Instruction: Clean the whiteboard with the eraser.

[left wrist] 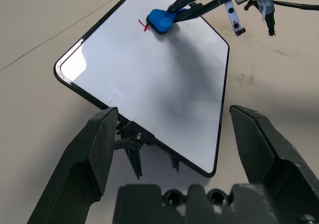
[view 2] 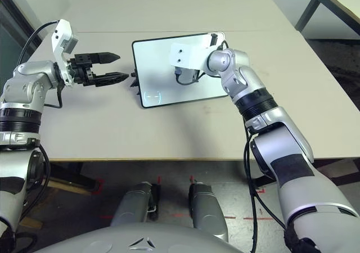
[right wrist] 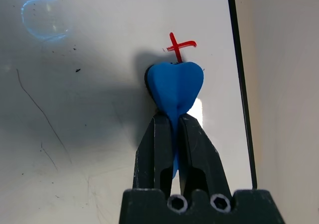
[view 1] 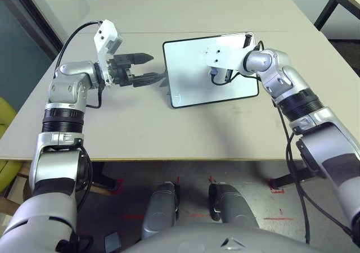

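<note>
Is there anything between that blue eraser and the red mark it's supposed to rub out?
Nothing visible. The right gripper holds the eraser on the whiteboard, its tip right at the red mark, with no bare board between them. The left gripper sits open off the board's edge, out of the way.

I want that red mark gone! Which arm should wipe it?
The right. Its end effector already grips the eraser on the whiteboard, just beside the red mark. The left end effector is open, holding nothing.
</note>
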Robot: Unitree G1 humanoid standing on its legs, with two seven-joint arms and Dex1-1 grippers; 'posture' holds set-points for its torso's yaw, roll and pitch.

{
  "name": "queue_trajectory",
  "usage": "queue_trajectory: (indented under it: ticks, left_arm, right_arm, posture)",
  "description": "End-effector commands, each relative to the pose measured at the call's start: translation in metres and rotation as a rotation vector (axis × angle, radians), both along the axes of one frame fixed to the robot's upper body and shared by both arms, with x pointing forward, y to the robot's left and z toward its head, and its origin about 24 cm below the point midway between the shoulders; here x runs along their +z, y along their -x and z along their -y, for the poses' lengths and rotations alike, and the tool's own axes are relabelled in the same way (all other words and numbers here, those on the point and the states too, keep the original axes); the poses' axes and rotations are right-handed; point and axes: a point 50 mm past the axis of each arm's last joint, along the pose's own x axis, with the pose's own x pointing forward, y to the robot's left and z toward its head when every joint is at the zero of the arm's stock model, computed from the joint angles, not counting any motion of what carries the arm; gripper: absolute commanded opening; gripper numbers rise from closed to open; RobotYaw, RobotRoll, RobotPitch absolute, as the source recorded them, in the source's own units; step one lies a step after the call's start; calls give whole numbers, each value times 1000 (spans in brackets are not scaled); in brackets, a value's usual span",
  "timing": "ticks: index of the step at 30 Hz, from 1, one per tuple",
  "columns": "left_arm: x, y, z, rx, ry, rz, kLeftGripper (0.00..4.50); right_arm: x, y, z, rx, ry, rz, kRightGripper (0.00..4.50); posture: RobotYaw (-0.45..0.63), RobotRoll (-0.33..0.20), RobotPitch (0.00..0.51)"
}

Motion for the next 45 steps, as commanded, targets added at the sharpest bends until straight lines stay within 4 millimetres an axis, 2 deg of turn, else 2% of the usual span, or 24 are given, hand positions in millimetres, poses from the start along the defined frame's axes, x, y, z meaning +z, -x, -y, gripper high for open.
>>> queue_trajectory:
  ticks: [1, 8, 21, 30, 36, 45]
  left_arm:
    - [3, -1, 1, -4, 5, 12, 4500]
    - [4, -1, 0, 0, 5, 13, 4500]
    - [5, 1, -1, 4, 6, 15, 4500]
    - [6, 1, -2, 9, 5, 14, 4500]
    - [5, 2, 0, 6, 8, 12, 4500]
    - [4, 1, 0, 5, 9, 11, 4500]
  right_arm:
    - [-2, -4, 16, -66, -7, -16, 1]
    - [3, -5, 13, -69, -18, -1, 1]
    - [2, 2, -37, 64, -65, -10, 1]
    - [10, 2, -50, 93, -71, 9, 1]
    - [9, 0, -41, 79, -46, 7, 1]
    - [0, -1, -6, 10, 1, -21, 1]
  posture:
    - [162, 0, 89]
    - [167, 0, 92]
    - [177, 0, 93]
    - [183, 0, 96]
    - [180, 0, 99]
    - [170, 0, 101]
